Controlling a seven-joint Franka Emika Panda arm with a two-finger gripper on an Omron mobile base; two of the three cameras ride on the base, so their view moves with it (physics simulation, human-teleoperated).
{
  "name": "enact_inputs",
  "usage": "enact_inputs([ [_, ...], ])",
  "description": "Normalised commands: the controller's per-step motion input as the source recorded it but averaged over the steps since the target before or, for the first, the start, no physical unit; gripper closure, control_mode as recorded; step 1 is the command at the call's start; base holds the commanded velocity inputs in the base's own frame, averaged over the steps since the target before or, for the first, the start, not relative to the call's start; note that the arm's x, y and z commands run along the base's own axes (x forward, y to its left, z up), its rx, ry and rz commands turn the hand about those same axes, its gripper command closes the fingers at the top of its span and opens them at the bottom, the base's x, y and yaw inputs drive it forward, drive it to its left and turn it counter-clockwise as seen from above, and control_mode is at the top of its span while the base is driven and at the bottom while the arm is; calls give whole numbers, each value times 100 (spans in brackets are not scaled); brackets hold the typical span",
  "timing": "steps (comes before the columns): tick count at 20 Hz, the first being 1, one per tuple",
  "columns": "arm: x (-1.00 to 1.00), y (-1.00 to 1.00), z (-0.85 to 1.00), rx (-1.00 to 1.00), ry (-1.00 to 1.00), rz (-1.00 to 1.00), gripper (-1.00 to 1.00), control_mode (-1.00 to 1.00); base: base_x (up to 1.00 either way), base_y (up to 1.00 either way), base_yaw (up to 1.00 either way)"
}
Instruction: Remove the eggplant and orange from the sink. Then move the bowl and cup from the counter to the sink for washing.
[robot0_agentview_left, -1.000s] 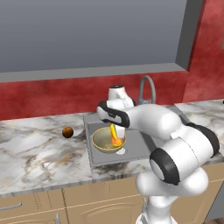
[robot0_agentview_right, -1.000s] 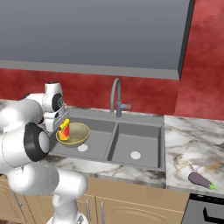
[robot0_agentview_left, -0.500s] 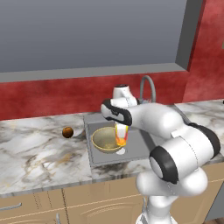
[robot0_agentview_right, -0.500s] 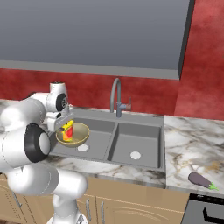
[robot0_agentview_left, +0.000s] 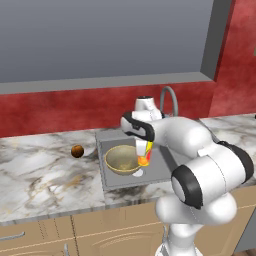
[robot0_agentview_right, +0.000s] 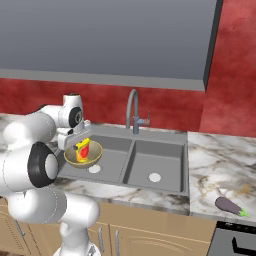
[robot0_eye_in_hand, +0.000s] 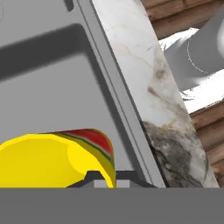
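The orange (robot0_agentview_left: 77, 151) lies on the tabletop (robot0_agentview_left: 45, 175) left of the sink (robot0_agentview_right: 150, 162), the eggplant (robot0_agentview_right: 231, 206) on its right; the bowl (robot0_agentview_left: 121, 160) sits in the left basin. The jaws grip the cup (robot0_agentview_left: 144, 153), hanging over that basin, release left

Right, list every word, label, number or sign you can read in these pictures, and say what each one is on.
None: no readable text shows in any view.
The cup has a red-orange mark on its side, with a thin green edge in the hand view: a coloured patch, not letters.
The bowl, orange, eggplant, sink and tap carry no print.
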Motion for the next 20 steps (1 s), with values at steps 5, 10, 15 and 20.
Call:
enact_inputs([
  [5, 0, -16, 0, 0, 1, -14, 100, -100, 0, 0, 0],
  [10, 6, -18, 0, -3, 6, -14, 100, -100, 0, 0, 0],
  [15, 2, -26, 0, -8, 2, -14, 100, -100, 0, 0, 0],
  [20, 3, -23, -2, -8, 0, -11, 100, -100, 0, 0, 0],
])
